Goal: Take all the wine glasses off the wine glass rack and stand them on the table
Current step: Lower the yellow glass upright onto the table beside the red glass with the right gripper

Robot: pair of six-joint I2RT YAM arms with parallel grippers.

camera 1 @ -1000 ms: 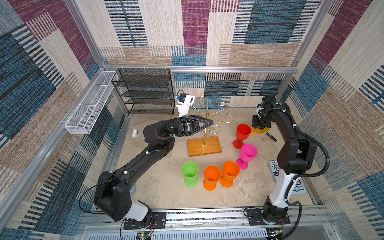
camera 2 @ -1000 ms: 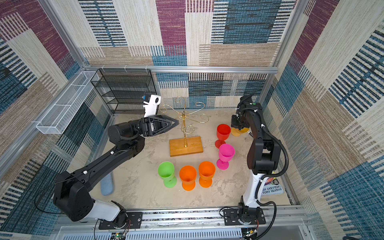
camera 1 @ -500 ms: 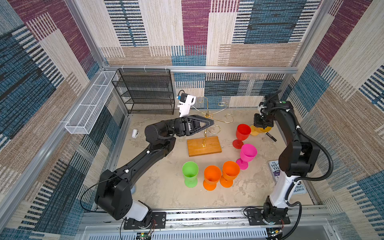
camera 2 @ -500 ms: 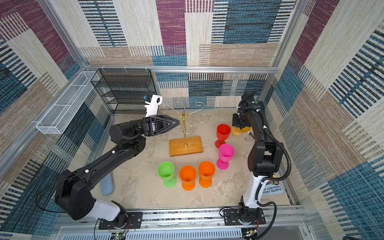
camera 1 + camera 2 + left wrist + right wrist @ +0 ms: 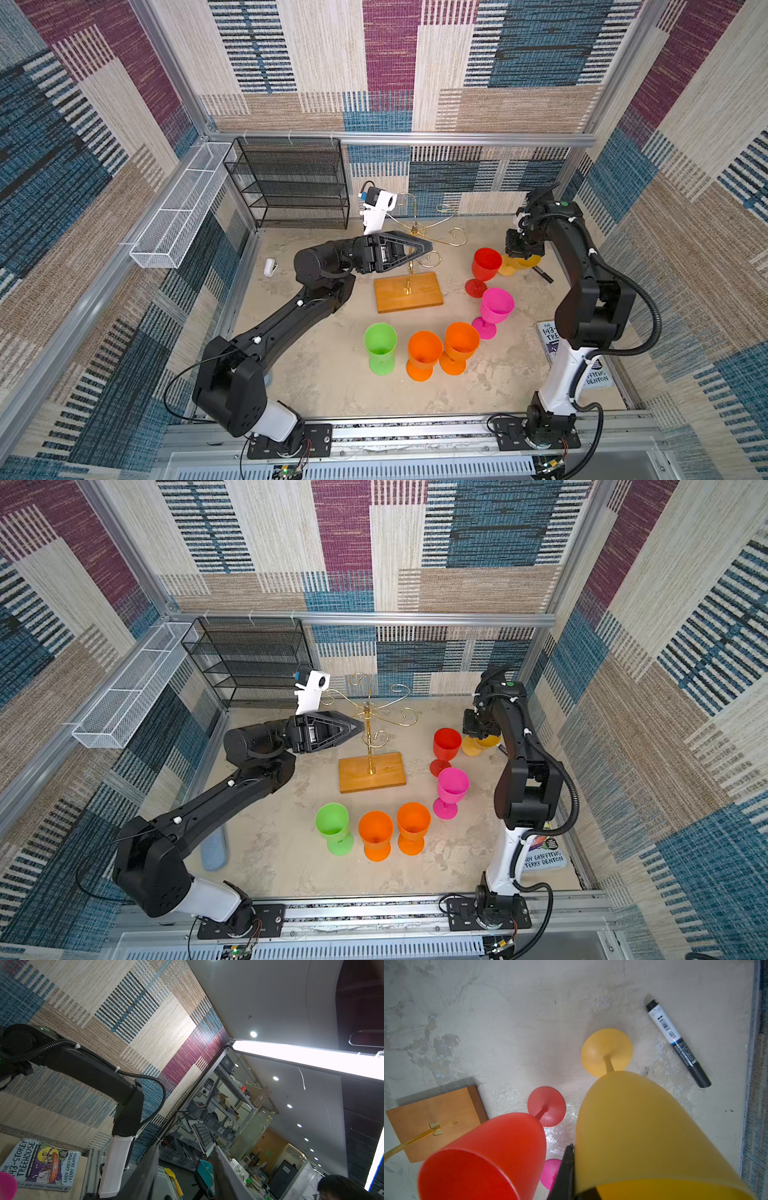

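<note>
Up on the left wall, at about 10 o'clock of the bench (image 5: 324, 374), hangs a white wire basket (image 5: 166, 232); only its own mesh shows inside. At 11 o'clock a black mesh shelf unit (image 5: 291, 187) stands against the back wall, its tiers showing nothing but mesh.

Next comes the left tool (image 5: 428, 248), lying level and pointing toward 3 o'clock. In the left wrist view its fingers (image 5: 145, 1172) stand apart, released, with only the room behind showing between them. In both top views its tip is near the pole of the wine glass rack (image 5: 409, 293). The rack stands near the bench's middle with its pole upright. The long side of its wooden base runs roughly from 9 to 3 o'clock, and its gold scroll arms spread out at the top.

Along the 6 o'clock side stand a green glass (image 5: 380, 347) and two orange glasses (image 5: 424, 353), mouths up, showing only their coloured insides. A pink glass (image 5: 496, 305) stands at 4 o'clock and a red glass (image 5: 484, 264) at 2 o'clock, both upright.

Just beyond the red one, the right tool (image 5: 521, 253) is clenched on the rim of the yellow wine glass (image 5: 633, 1126), off the rack. Its long axis is tilted, mouth up to the right and foot toward the bench; whether the foot touches I cannot tell. A marker (image 5: 677, 1043) lies flat beside it.
</note>
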